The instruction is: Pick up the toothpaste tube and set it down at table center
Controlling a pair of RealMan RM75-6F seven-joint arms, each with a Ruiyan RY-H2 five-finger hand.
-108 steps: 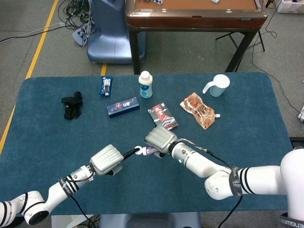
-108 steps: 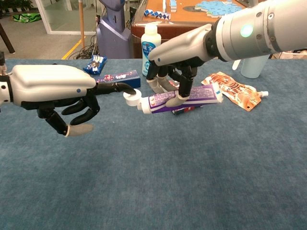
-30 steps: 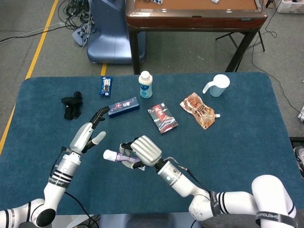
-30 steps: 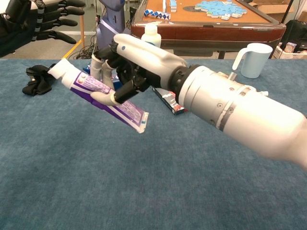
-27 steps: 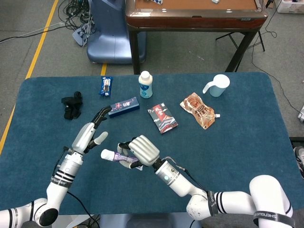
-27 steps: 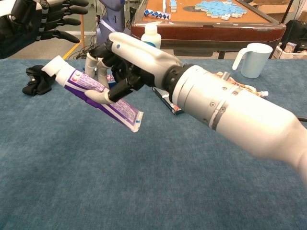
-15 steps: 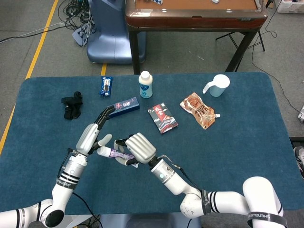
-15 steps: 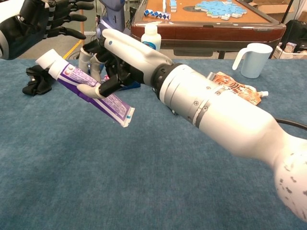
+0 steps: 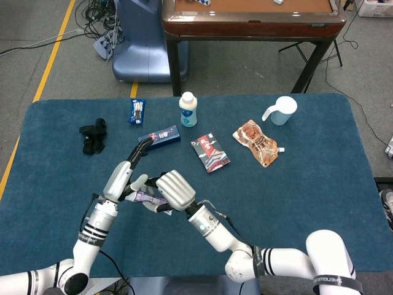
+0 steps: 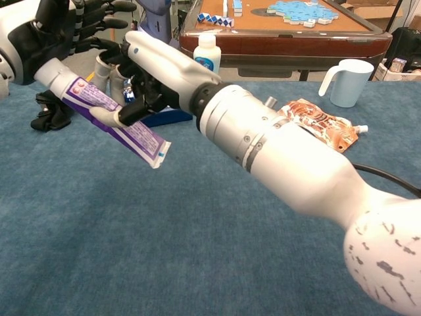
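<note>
1. The right hand (image 10: 141, 76) grasps the toothpaste tube (image 10: 108, 115), fingers wrapped around its middle, and holds it in the air above the blue tabletop (image 10: 197, 250), in the upper left of the chest view.
2. The tube is tilted: its white cap end points up toward the left edge of the frame, and its flat crimped end hangs lower, toward the middle.
3. In the head view the tube (image 9: 144, 196) sits left of center in the lower half of the frame, between the two hands, mostly covered by the right hand (image 9: 174, 190).
4. The left hand (image 10: 62, 29) is released, fingers spread apart, right by the cap end; whether it touches the cap cannot be told. In the head view it (image 9: 126, 175) stands just left of the right hand.
5. Along the upper part of the tabletop in the head view lie a black cloth (image 9: 92, 136), a blue snack wrapper (image 9: 137, 111), a dark blue box (image 9: 159, 135), a white bottle (image 9: 188, 109), a red-and-black packet (image 9: 210, 153), a brown spouted pouch (image 9: 258, 142) and a pale mug (image 9: 282, 110).
</note>
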